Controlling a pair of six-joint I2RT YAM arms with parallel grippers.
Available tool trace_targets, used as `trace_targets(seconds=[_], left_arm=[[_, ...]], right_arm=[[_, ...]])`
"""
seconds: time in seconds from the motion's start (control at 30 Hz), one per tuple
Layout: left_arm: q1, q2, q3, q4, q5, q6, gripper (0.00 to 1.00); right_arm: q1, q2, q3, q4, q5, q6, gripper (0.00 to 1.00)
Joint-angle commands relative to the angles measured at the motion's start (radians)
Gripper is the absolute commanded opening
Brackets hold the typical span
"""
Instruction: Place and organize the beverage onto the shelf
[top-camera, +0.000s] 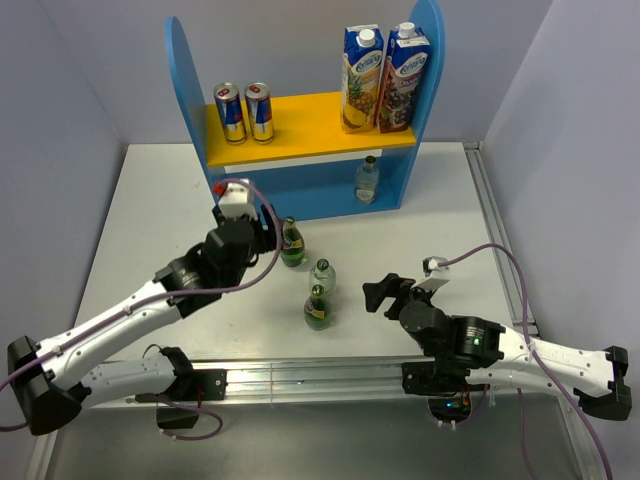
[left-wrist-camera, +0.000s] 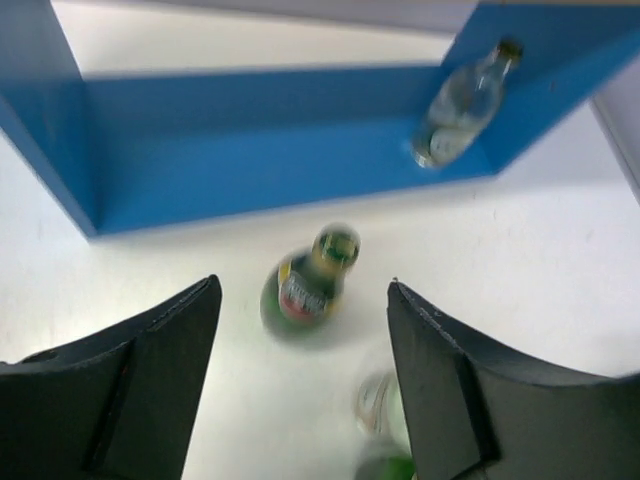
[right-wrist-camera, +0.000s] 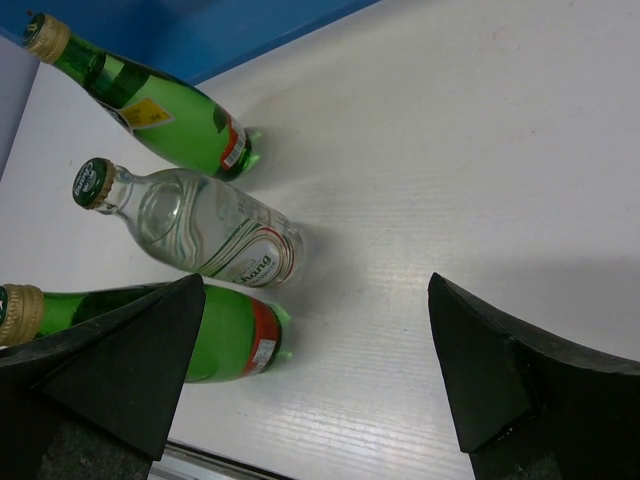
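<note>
Two blue-and-silver cans (top-camera: 229, 112) (top-camera: 259, 111) stand on the shelf's yellow upper board (top-camera: 310, 125). One clear bottle (top-camera: 367, 180) stands on the lower level; it also shows in the left wrist view (left-wrist-camera: 460, 105). On the table stand a green bottle (top-camera: 291, 242), a clear bottle (top-camera: 321, 276) and a second green bottle (top-camera: 318, 307). My left gripper (top-camera: 272, 240) is open high above the table, still away from the first green bottle (left-wrist-camera: 305, 285), with nothing between the fingers. My right gripper (top-camera: 380, 295) is open and empty, to the right of the three bottles (right-wrist-camera: 160, 105) (right-wrist-camera: 200, 230) (right-wrist-camera: 230, 335).
Two tall juice cartons (top-camera: 362, 80) (top-camera: 404, 78) stand at the right end of the upper board. The shelf's blue side panels (top-camera: 182, 90) rise at both ends. A metal rail (top-camera: 300, 375) runs along the table's near edge.
</note>
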Motion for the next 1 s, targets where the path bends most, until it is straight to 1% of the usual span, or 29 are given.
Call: trace_targets(seconds=[0.0,0.03,0.07,0.1,0.13,0.17,0.2,0.37,0.43,0.57,0.67,0.97], left_arm=[[-0.039,-0.087,-0.146,0.056,-0.005,-0.131,0.78],[-0.042,-0.095,-0.230,0.083,0.018,-0.148,0.80],[-0.047,-0.097,-0.267,0.107,0.028,-0.171,0.85],[-0.050,-0.092,-0.328,0.176,0.043,-0.173,0.90],[-0.050,-0.081,-0.352,0.205,0.066,-0.174,0.95],[-0.055,-0.068,-0.370,0.219,0.069,-0.180,0.97],[-0.056,-0.028,-0.390,0.291,0.072,-0.177,0.97],[-0.059,0.148,-0.390,0.423,0.057,-0.128,0.98],[-0.059,0.190,-0.380,0.489,0.055,-0.105,0.98],[-0.059,0.310,-0.340,0.554,0.020,-0.058,0.99],[-0.050,0.382,-0.302,0.610,0.022,-0.026,0.98],[0.051,0.558,-0.236,0.710,0.065,0.010,0.92]], right_arm=[[0.008,0.004,-0.008,0.028,0.025,-0.005,1.00],[0.008,0.007,-0.008,0.028,0.022,-0.006,1.00],[0.008,0.011,-0.008,0.029,0.022,-0.006,1.00],[0.008,0.014,-0.006,0.029,0.022,-0.005,1.00],[0.006,0.014,-0.006,0.029,0.020,-0.006,1.00],[0.008,0.016,-0.006,0.029,0.020,-0.006,1.00],[0.006,0.018,-0.005,0.029,0.022,-0.006,1.00],[0.006,0.018,-0.005,0.026,0.020,0.000,1.00],[0.008,0.019,-0.005,0.026,0.020,0.000,1.00],[0.008,0.028,-0.003,0.025,0.025,0.000,1.00],[0.008,0.034,-0.002,0.025,0.028,0.001,1.00],[0.008,0.030,-0.005,0.028,0.030,-0.002,1.00]])
